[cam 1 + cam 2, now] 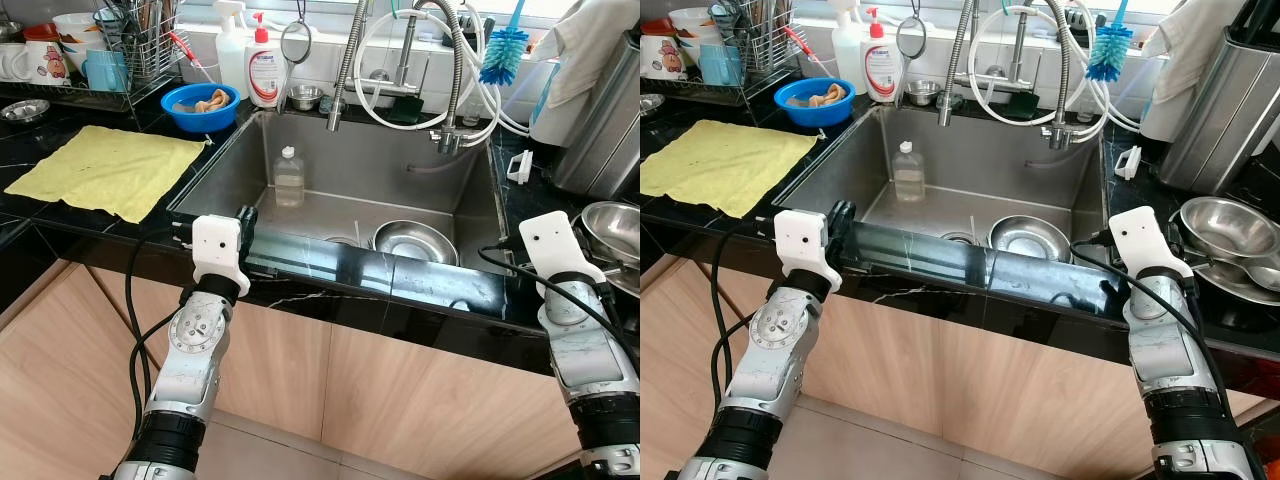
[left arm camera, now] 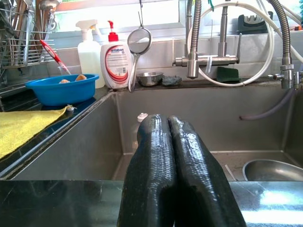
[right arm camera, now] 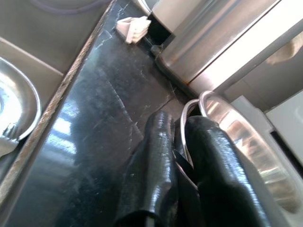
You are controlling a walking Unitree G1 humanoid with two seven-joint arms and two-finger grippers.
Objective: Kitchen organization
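Note:
My left gripper (image 2: 164,121) is shut and empty, its fingers pressed together over the front rim of the steel sink (image 1: 440,190). In the sink stand a clear plastic bottle (image 1: 289,178) and, to its right, a steel bowl (image 1: 415,243). My right gripper (image 3: 177,124) is on the black counter to the right of the sink. Its fingers are closed on the thin rim of a steel bowl (image 3: 241,142), which sits with other steel bowls (image 1: 1225,225).
A yellow cloth (image 1: 105,168) lies on the counter left of the sink. Behind it are a blue bowl (image 1: 200,105), a soap bottle (image 1: 265,70) and a dish rack (image 1: 120,50). A tall steel container (image 1: 610,130) stands at the back right; faucet hoses (image 1: 455,70) hang over the sink.

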